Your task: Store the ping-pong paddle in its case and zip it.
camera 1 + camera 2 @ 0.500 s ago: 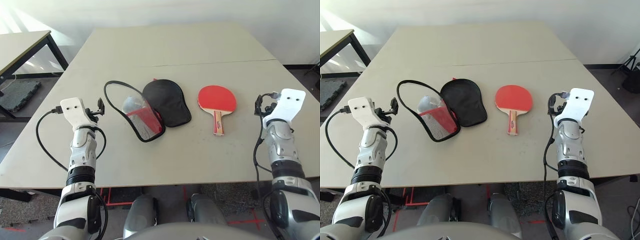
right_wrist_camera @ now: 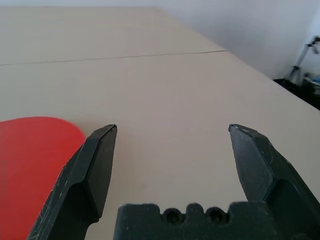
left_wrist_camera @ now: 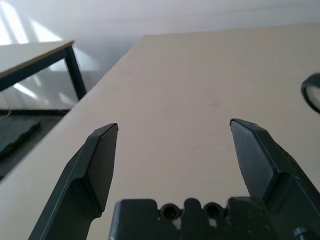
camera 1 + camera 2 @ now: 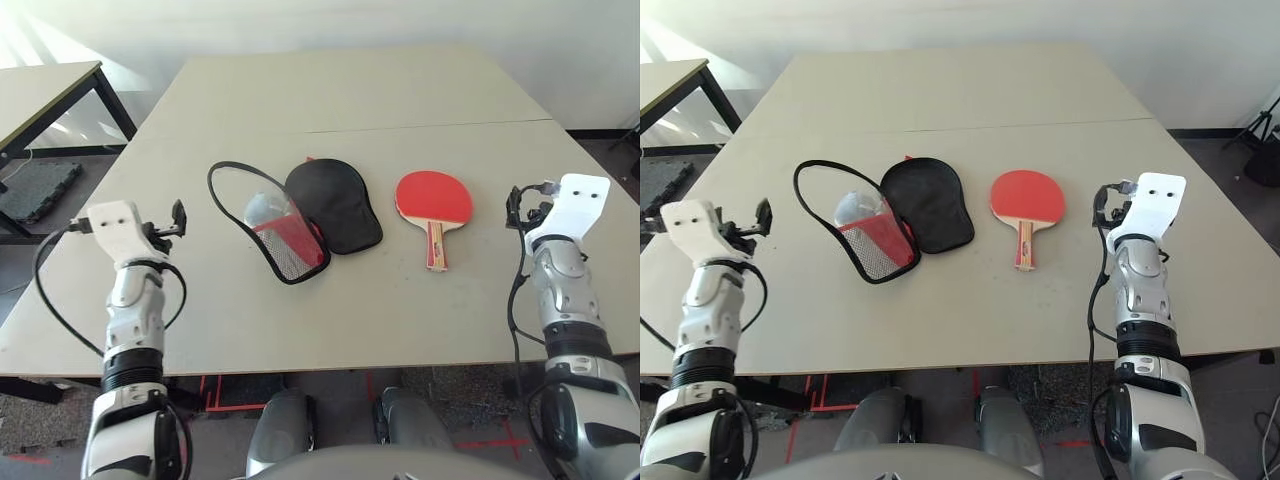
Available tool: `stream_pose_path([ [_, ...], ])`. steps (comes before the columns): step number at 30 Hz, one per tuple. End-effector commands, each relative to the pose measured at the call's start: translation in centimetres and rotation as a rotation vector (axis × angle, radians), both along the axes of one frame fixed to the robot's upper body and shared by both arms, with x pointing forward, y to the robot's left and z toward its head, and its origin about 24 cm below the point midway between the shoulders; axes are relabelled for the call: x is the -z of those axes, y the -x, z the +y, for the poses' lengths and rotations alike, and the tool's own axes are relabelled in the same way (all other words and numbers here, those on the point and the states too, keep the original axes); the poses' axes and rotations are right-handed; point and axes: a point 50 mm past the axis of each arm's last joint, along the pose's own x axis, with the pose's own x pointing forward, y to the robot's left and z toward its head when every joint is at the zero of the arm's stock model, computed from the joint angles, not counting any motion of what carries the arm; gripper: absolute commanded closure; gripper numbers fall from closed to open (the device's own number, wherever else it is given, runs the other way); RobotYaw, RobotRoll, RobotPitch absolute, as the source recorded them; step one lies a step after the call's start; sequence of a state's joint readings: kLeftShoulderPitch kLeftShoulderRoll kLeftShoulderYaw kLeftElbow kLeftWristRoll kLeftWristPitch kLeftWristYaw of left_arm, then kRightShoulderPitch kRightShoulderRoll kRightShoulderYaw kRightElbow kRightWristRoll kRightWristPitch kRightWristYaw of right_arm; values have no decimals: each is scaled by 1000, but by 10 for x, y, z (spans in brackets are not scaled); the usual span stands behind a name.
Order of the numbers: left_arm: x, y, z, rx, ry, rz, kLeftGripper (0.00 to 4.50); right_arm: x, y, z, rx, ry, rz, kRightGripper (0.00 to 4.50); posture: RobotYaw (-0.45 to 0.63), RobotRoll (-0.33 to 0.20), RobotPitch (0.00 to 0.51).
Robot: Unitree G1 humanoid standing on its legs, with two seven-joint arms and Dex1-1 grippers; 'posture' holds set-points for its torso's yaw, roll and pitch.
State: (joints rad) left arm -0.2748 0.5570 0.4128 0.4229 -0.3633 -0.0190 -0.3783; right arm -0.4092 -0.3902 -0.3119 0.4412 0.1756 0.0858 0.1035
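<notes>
Both hands, left (image 3: pixel 172 131) and right (image 2: pixel 172 131), wide open, empty. Paddle (image 4: pixel 434 199) at three o'clock of unzipped case (image 4: pixel 300 215) on worktop (image 4: pixel 350 110). Nothing stored, nothing zipped.

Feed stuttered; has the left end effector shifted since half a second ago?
Yes. The left end effector has swung outward to the robot's left, farther from the open case, which lies where it was.

Matt rubber ping-pong paddle (image 4: pixel 434 197) (wooden handle), fabric case (image 4: pixel 333 204)
</notes>
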Motion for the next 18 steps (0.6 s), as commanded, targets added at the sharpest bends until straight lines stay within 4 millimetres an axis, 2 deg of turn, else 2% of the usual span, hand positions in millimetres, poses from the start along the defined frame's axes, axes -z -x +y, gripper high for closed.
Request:
stream_pose_path([
  [1, -41, 2, -5, 335, -63, 47, 18, -33, -11, 10, -110, -4, 17, 54, 72, 0, 24],
  [4, -63, 2, -13, 460, -37, 49, 18, -47, -14, 15, -102, -36, 76, 54, 65, 0, 27],
  [9, -99, 3, -52, 792, -3, 85, 18, -67, -14, 37, -150, -54, 270, 54, 49, 0, 44],
  [11, -104, 3, -61, 864, -16, 105, 18, -74, -13, 44, -158, -59, 297, 54, 52, 0, 47],
  [15, -109, 3, -97, 1096, -110, 196, 18, -87, -13, 64, -209, -118, 363, 54, 47, 0, 47],
  [18, -110, 2, -115, 1187, -145, 214, 18, -93, -13, 79, -250, -134, 411, 54, 42, 0, 46],
])
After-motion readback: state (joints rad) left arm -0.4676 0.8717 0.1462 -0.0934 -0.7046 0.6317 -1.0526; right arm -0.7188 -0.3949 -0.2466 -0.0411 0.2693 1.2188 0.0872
